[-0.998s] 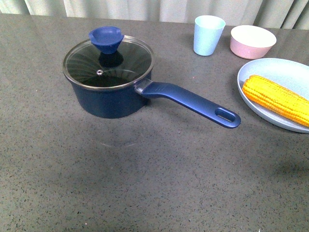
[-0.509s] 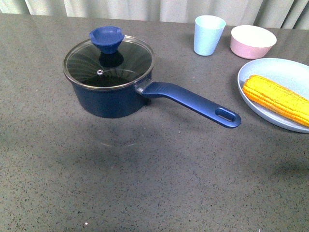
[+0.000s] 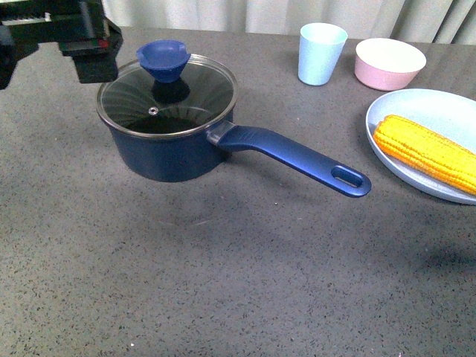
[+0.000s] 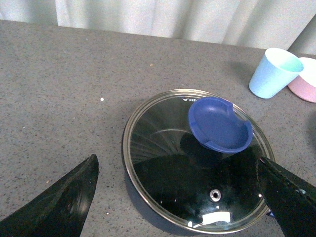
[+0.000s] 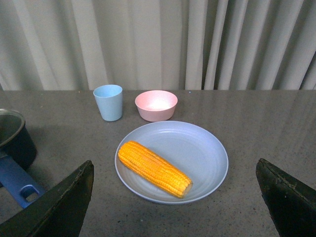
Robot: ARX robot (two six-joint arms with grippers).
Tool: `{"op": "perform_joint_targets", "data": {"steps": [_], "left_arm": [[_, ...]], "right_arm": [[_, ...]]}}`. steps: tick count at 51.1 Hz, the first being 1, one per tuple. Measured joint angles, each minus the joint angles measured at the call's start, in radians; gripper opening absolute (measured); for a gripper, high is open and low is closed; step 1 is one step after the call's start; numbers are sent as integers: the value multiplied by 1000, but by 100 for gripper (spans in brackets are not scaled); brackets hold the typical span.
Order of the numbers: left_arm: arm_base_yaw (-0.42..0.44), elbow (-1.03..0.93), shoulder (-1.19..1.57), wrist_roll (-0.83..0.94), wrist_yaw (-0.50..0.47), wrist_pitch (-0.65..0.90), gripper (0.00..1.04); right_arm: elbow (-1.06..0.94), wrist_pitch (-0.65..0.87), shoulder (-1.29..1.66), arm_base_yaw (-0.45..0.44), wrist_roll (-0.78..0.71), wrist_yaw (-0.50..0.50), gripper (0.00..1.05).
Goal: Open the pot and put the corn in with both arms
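The dark blue pot (image 3: pixel 167 152) stands at the table's left middle, closed by a glass lid (image 3: pixel 201 93) with a blue cup-shaped knob (image 3: pixel 163 59). Its long handle (image 3: pixel 297 160) points right. My left arm (image 3: pixel 78 37) hovers just left of the knob. In the left wrist view my left gripper (image 4: pixel 177 162) is open above the lid (image 4: pixel 158 148), with the knob (image 4: pixel 219 123) ahead of its fingers (image 4: pixel 59 202). The corn (image 3: pixel 428 152) lies on a pale blue plate (image 3: pixel 446 108) at the right. My right gripper (image 5: pixel 174 165) is open, spread wide before the corn (image 5: pixel 154 168), holding nothing.
A pale blue cup (image 3: pixel 321 53) and a pink bowl (image 3: pixel 389 63) stand at the back, between pot and plate. A grey curtain hangs behind the table. The right wrist view also catches the pot's side (image 5: pixel 12 138) and handle end (image 5: pixel 17 185).
My left arm has come into the front view at the top left, beside the lid knob. Pot, lid, corn and dishes have not moved.
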Motion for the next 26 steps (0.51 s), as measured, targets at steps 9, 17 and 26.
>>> {"op": "perform_joint_targets", "data": {"steps": [9, 17, 26], "left_arm": [[-37, 95, 114, -1, -3, 7, 96], [-66, 169, 190, 22, -8, 2, 96], [-84, 229, 247, 45, -19, -20, 96]], "right_arm": [[0, 0, 0, 0, 0, 0, 96], [0, 0, 0, 0, 0, 0, 96], [0, 0, 0, 0, 0, 0, 96]]}}
